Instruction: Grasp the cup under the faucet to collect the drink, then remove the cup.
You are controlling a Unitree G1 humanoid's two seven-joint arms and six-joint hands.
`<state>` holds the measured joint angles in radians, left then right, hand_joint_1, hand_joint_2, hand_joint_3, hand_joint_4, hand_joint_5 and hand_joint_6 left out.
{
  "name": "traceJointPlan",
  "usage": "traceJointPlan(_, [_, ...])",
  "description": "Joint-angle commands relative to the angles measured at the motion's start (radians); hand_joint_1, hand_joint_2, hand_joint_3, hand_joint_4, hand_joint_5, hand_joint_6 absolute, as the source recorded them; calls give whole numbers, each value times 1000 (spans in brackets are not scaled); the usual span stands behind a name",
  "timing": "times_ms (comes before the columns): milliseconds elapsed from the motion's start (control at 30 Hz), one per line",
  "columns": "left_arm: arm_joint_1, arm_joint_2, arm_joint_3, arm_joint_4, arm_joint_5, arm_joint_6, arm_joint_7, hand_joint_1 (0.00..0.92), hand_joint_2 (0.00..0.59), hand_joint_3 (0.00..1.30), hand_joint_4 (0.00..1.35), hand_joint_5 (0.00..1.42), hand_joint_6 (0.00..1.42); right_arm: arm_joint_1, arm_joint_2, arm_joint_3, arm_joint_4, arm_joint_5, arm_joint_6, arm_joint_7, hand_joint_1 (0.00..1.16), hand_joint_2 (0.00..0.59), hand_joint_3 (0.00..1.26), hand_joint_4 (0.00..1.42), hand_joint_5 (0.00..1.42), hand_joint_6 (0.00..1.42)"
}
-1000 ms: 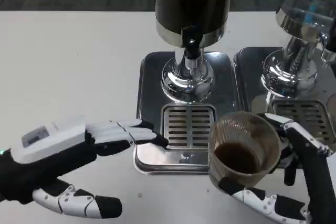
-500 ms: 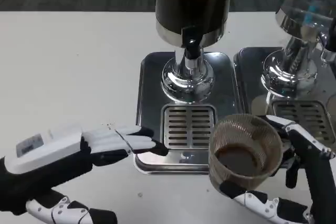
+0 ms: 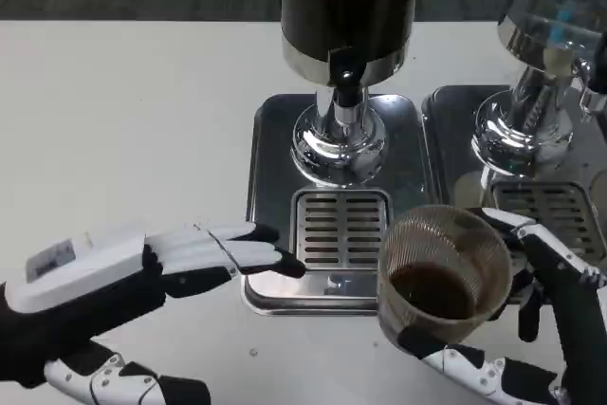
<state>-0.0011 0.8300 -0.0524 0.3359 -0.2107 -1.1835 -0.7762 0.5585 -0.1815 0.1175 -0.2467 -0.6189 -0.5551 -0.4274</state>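
Note:
A ribbed translucent cup [image 3: 443, 272] with dark drink in its bottom is held up off the right front corner of the drip tray [image 3: 270, 139]. My right hand [image 3: 536, 329] grips the cup, fingers at its far side and thumb below it. The black faucet [image 3: 346, 78] of the dark dispenser [image 3: 349, 7] hangs over the slotted grate [image 3: 340, 228], where nothing stands. My left hand [image 3: 142, 277] is open at the lower left, fingers stretched toward the tray's front left edge, holding nothing.
A second dispenser [image 3: 550, 54] with a chrome base stands at the right on its own tray [image 3: 446, 130]. White table [image 3: 123, 120] spreads bare to the left and behind.
My left hand has barely moved. The cup in my right hand has barely shifted.

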Motion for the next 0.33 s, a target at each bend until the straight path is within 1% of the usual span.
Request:
traceJointPlan(33, [-4,21,-4,1,-11,0,-7,0,159,166,81,58,120,-4,7,-12,-25,25,-39,-4,684,233,701,811,945,1243])
traceJointPlan(333, [-12,21,-7,11,-13,0,-12,0,154,166,81,58,123,-8,11,-17,-20,25,-45,1,707,222,702,794,945,1243])
